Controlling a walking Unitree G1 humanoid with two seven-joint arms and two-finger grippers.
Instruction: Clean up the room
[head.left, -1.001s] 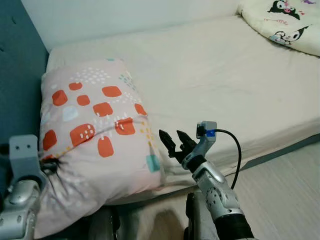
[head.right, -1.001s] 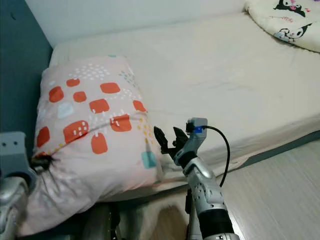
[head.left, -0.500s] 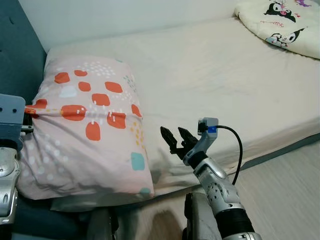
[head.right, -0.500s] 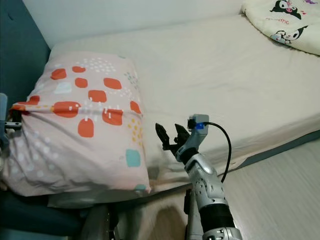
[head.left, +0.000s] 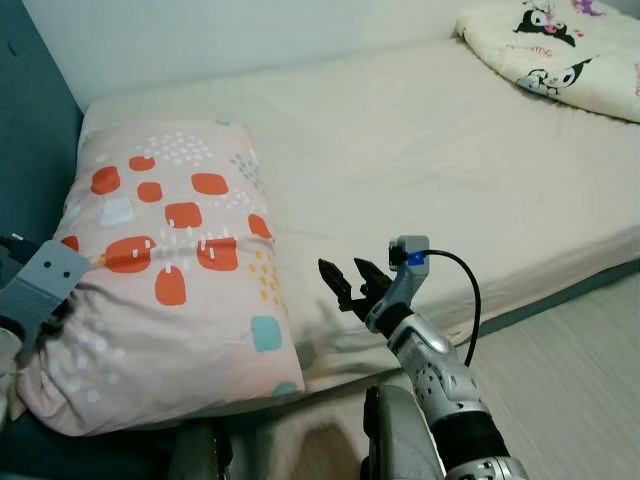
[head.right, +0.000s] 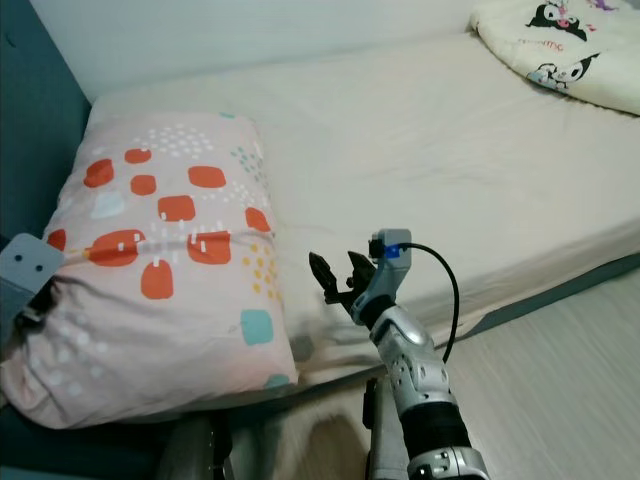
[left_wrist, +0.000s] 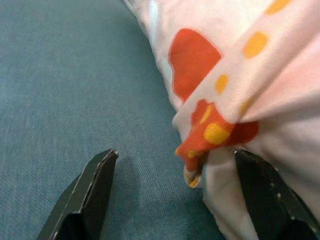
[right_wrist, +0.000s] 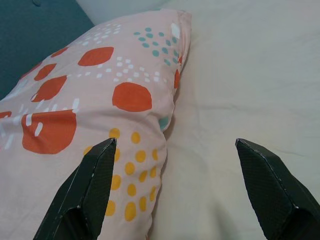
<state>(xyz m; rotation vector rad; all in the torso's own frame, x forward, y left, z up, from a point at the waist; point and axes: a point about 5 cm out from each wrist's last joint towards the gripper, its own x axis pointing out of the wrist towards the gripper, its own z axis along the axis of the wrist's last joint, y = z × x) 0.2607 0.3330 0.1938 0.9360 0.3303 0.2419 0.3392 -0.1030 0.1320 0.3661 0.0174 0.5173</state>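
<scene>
The pillow (head.left: 170, 270) lies at the bed's (head.left: 430, 160) head end, overhanging its near edge. The left gripper (left_wrist: 175, 195), jaws spread, sits at its corner; the right gripper (head.left: 348, 286) hovers spread beside it over bare mattress

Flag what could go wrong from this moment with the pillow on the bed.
1. The left end effector is open, with the pillow corner bunched between its fingers; closing now could snag the fabric, or the arm could nudge the pillow out of place.
2. The pillow's near end hangs past the edge of the bed, so it might slide toward the floor.
3. The right end effector hovers open beside the pillow; its cable could catch on the sheet.
</scene>
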